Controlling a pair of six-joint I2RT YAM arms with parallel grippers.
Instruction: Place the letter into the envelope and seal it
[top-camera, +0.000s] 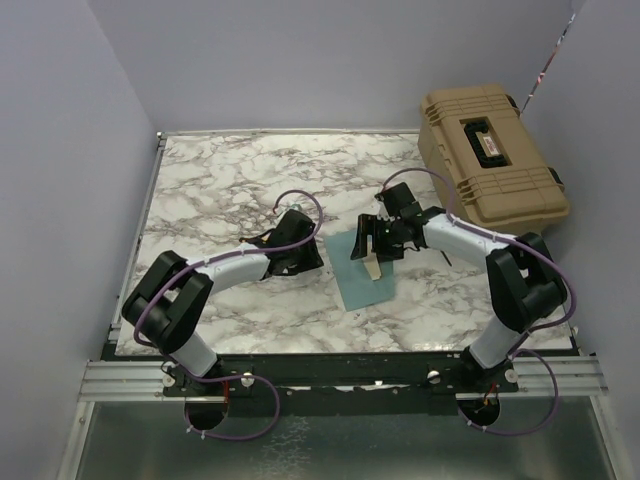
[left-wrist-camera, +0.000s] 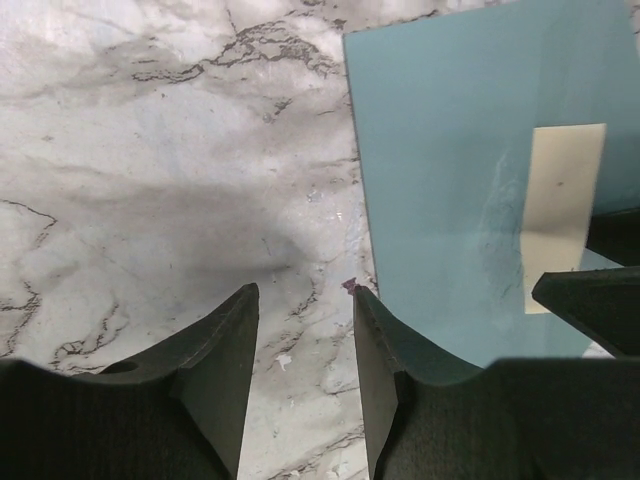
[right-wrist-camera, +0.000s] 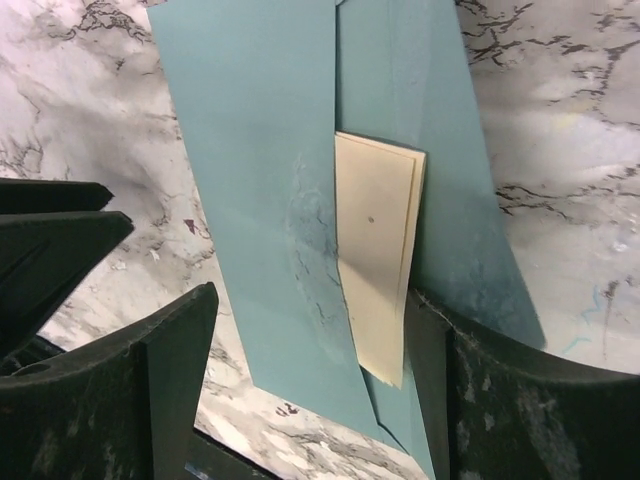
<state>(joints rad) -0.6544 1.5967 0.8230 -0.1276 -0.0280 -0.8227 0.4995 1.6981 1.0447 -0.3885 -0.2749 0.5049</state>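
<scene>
Both the left claw (left-wrist-camera: 304, 292) and right claw (right-wrist-camera: 312, 295) gape empty; the letter (right-wrist-camera: 375, 250) sits partly inside the envelope (right-wrist-camera: 250, 150).

The cream letter (right-wrist-camera: 375, 250) sits partly tucked inside the teal envelope (right-wrist-camera: 260, 180) on the marble worktop (right-wrist-camera: 570, 130), between the wide-spread jaws of the right pincer (right-wrist-camera: 310, 310)

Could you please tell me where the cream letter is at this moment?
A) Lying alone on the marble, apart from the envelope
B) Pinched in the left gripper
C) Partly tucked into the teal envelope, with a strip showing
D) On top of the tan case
C: in the right wrist view only a narrow strip of the letter shows, its left side covered by a teal panel of the envelope and the rest lying on another.
</scene>
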